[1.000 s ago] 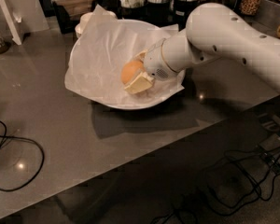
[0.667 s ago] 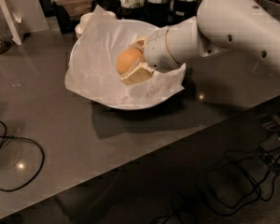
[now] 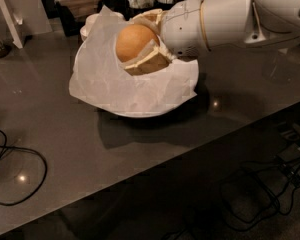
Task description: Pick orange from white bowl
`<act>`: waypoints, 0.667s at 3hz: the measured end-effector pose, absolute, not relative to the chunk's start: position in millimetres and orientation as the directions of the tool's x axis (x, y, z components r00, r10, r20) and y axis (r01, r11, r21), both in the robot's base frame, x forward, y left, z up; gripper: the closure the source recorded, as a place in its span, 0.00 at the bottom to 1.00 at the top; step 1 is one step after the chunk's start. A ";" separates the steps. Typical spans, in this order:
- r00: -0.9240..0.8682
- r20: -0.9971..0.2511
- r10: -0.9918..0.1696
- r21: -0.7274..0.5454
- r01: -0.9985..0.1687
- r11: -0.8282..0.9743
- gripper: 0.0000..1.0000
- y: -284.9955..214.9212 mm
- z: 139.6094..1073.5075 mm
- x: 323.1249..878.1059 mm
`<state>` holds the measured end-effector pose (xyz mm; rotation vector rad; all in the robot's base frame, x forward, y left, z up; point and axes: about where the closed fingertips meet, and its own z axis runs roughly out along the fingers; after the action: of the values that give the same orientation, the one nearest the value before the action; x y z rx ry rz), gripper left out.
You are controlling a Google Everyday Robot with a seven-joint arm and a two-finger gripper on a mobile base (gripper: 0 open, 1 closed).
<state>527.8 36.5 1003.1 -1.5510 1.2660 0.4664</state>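
camera view, looking down on a dark grey bench. in the far middle, gripper closed around the orange, with one pale finger pressed to its near, lower side and the other curving over its far, upper side. orange round and matte, held clear of the dish floor, above the far part of the white bowl and level with the raised edge of the paper. thick white arm reaching in from the far right, wrist pointing left toward the fruit. white bowl resting on the bench under the gripper, only a strip of its near rim showing under a crumpled white paper sheet, spilling over the edge on the left and near sides and standing up in a peak at the far left. dark shadow of bowl and arm on the bench just near and right of the dish. small white dishes just beyond the paper's far left edge. black cable looped on the near left of the bench, well apart from the bowl. more cables on the dark floor at the near right. a white upright card at the far left.
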 end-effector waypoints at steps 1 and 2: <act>0.450 -0.819 -0.358 -0.482 -0.876 0.003 1.00 32.4 1022.0 490.4; 0.555 -0.785 -0.274 -0.549 -0.829 -0.107 1.00 27.8 1032.8 444.6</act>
<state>444.6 27.8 1032.8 -1.6601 0.9392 0.6130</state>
